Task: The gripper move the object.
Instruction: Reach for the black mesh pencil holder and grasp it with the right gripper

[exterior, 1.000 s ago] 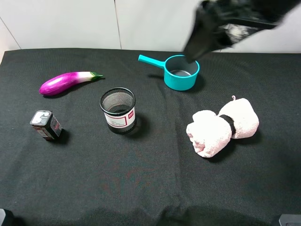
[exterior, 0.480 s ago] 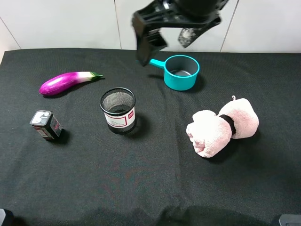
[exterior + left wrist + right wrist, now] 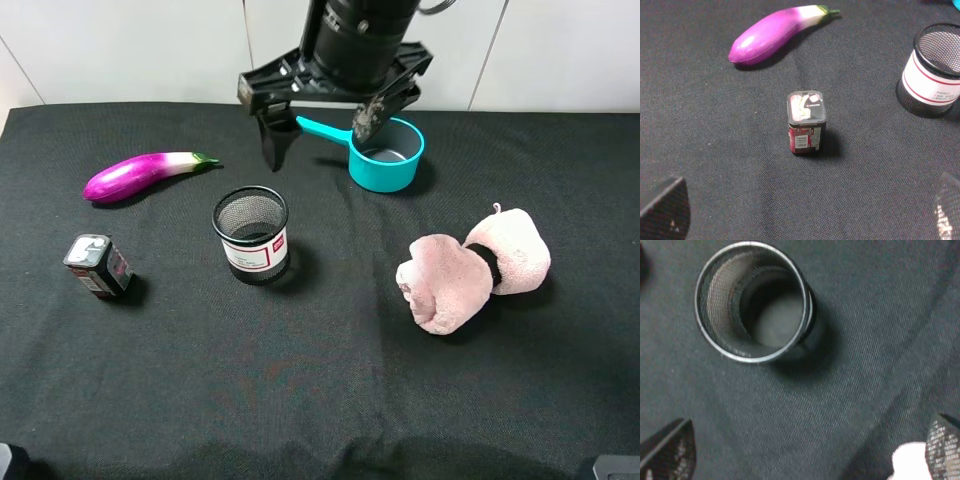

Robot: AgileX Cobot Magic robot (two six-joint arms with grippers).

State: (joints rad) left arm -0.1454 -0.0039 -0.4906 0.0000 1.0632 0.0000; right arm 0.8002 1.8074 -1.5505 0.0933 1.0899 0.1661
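Note:
The black wire-mesh pen cup [image 3: 252,235] with a white, red-edged label stands upright on the black cloth, left of centre. It also shows in the left wrist view [image 3: 935,70] and, from above and empty, in the right wrist view [image 3: 755,300]. My right gripper [image 3: 318,148] hangs open on a dark cylindrical arm, above and just behind the cup, not touching it. Its fingertips [image 3: 670,450] frame the right wrist view. My left gripper [image 3: 805,212] is open and empty, held high and aimed down at the small dark box [image 3: 807,121].
A purple eggplant [image 3: 145,173] lies at the back left and the small dark box [image 3: 98,265] at the left. A teal saucepan [image 3: 380,152] stands behind my right gripper. A rolled pink towel [image 3: 470,270] lies at the right.
My right arm has swung left from the back right and come down; its open gripper now hangs just behind the pen cup. The objects have not moved.

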